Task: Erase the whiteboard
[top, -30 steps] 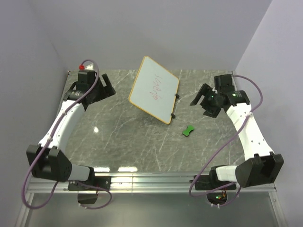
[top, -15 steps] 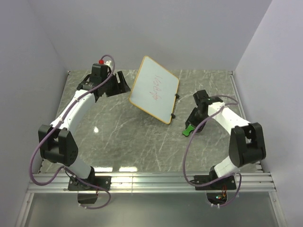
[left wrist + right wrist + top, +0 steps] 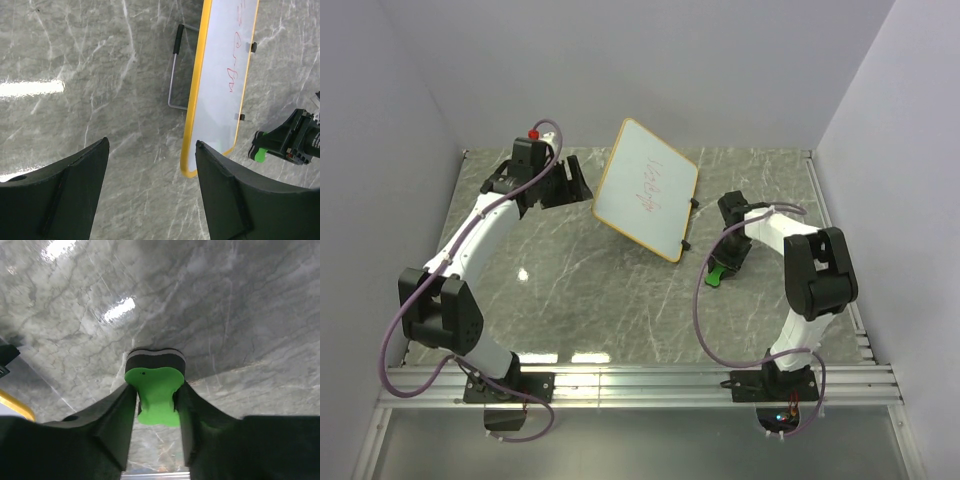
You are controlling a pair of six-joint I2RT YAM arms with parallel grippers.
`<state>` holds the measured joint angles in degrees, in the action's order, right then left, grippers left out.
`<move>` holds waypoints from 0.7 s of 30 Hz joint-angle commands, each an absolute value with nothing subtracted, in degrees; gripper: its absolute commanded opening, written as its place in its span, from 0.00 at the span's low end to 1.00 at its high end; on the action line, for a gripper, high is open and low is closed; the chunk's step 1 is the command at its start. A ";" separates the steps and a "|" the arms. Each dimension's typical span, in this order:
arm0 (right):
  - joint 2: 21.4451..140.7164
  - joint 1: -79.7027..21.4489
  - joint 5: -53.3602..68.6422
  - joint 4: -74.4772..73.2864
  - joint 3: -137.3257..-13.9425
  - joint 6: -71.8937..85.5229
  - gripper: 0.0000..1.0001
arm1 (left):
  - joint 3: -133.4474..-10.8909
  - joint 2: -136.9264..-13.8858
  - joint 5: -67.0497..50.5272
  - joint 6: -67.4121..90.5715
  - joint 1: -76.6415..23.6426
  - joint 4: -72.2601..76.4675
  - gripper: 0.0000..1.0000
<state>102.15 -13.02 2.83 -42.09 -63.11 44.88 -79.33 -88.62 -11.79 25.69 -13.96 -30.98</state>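
The whiteboard (image 3: 645, 190) leans tilted near the back of the desk (image 3: 570, 290), with red scribbles on it. The right end effector (image 3: 155, 390) pinches the green eraser (image 3: 152, 376). The board is just to its left and a bit farther back, long bottom edge running front to back. The left end effector (image 3: 152, 145) is wide open and empty, to the left of the board.

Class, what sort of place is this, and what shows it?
Probably a robotics lab test cell: a left arm and right arm mounted at a marble-patterned table, plain walls around it, a whiteboard and green eraser.
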 commanded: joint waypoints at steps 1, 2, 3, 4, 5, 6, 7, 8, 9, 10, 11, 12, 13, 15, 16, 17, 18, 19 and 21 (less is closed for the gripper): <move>103.44 -12.57 0.09 -41.40 -64.86 44.21 0.42 | -79.19 -86.13 -10.72 24.26 -14.06 -30.85 0.75; 103.88 -12.39 0.09 -41.48 -64.95 44.03 0.39 | -79.28 -86.31 -10.72 24.26 -14.06 -30.68 0.75; 104.58 -12.39 0.09 -41.57 -65.13 43.95 0.34 | -79.45 -86.40 -10.81 24.34 -14.06 -30.59 0.75; 104.76 -12.48 0.09 -41.66 -65.39 43.68 0.29 | -79.89 -86.92 -10.81 24.35 -14.06 -30.41 0.75; 104.85 -12.48 -1.04 -41.75 -65.56 43.68 0.22 | -80.33 -87.36 -10.72 24.43 -14.06 -30.41 0.75; 104.85 -12.48 -1.32 -42.01 -65.74 43.42 0.17 | -80.85 -87.80 -10.90 24.43 -14.06 -30.50 0.75; 104.68 -12.39 -1.32 -42.10 -65.83 43.33 0.14 | -82.08 -88.85 -11.16 24.43 -14.06 -30.59 0.75; 104.33 -12.48 -1.32 -42.36 -66.00 43.16 0.08 | -82.79 -89.55 -12.12 24.35 -14.06 -30.15 0.69; 103.63 -12.39 -1.41 -42.80 -66.18 43.15 0.05 | -83.84 -90.43 -13.35 24.08 -14.06 -30.58 0.67; 103.10 -12.48 -1.49 -43.06 -66.53 42.81 0.00 | -86.20 -92.35 -14.14 23.91 -14.06 -30.76 0.66; 102.49 -12.39 -1.41 -43.33 -66.71 42.72 0.00 | -87.44 -93.42 -14.76 23.91 -14.06 -30.85 0.65; 101.18 -12.48 -1.41 -43.85 -66.97 42.54 0.00 | -88.32 -94.21 -15.90 23.91 -14.06 -30.50 0.65; 100.55 -12.57 -1.32 -44.21 -67.76 42.19 0.00 | -89.11 -95.00 -18.87 23.82 -14.06 -29.11 0.66; 98.97 -12.48 -0.62 -45.60 -69.68 41.40 0.00 | -91.22 -97.46 -20.73 24.69 -14.06 -26.99 0.66; 98.53 -12.39 -0.27 -46.14 -70.48 41.14 0.00 | -93.14 -99.73 -21.70 24.96 -14.06 -25.94 0.66; 98.18 -12.48 -0.18 -46.75 -71.36 40.96 0.00 | -94.30 -100.89 -22.14 25.13 -14.06 -25.75 0.65; 97.39 -12.39 -0.18 -47.89 -72.93 40.70 0.00 | -95.44 -102.29 -22.58 25.31 -14.06 -25.75 0.65; 97.03 -12.39 -0.18 -48.42 -73.56 40.61 0.00 | -97.89 -105.18 -23.63 25.23 -14.06 -25.84 0.65; 95.72 -12.48 1.23 -49.74 -75.22 40.34 0.00 | -100.27 -108.27 -26.09 24.79 -14.15 -25.75 0.64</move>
<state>100.25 -12.75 1.23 -46.70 -71.22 41.58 -95.64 -104.55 -20.69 25.15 -13.96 -27.94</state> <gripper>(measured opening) 0.378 0.646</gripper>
